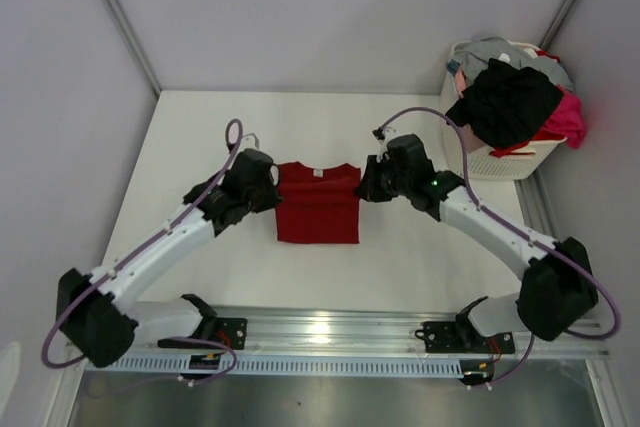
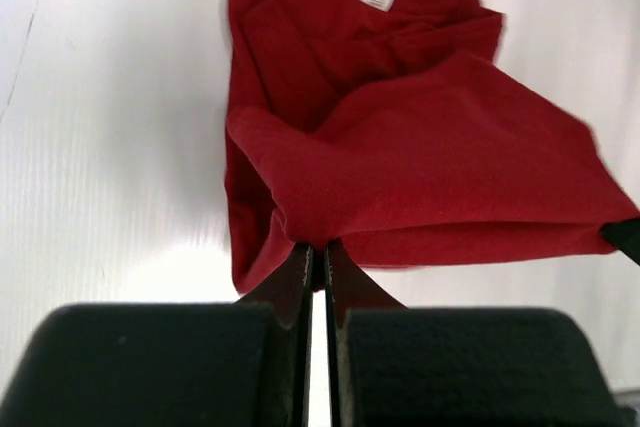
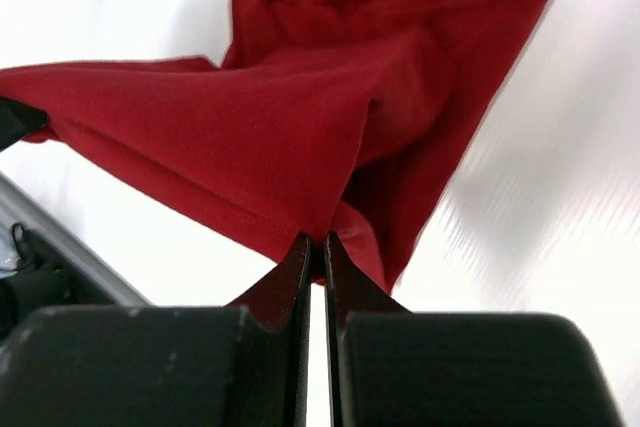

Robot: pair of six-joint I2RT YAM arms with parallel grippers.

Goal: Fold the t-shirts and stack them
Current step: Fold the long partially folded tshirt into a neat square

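A dark red t-shirt (image 1: 318,203) lies folded into a narrow rectangle at the middle of the white table, collar and white label toward the far side. My left gripper (image 1: 274,193) is shut on its left edge, and a raised fold of the red cloth (image 2: 400,167) is pinched at the fingertips (image 2: 318,249). My right gripper (image 1: 366,187) is shut on the right edge, where the cloth (image 3: 270,137) rises off the table into the jaws (image 3: 316,243). The lifted hem stretches between both grippers. More t-shirts, black (image 1: 505,102), pink (image 1: 570,119) and grey, fill a basket.
The white laundry basket (image 1: 500,159) stands at the far right corner of the table (image 1: 190,147). A metal rail (image 1: 330,332) runs along the near edge by both arm bases. Grey walls close in the back and sides.
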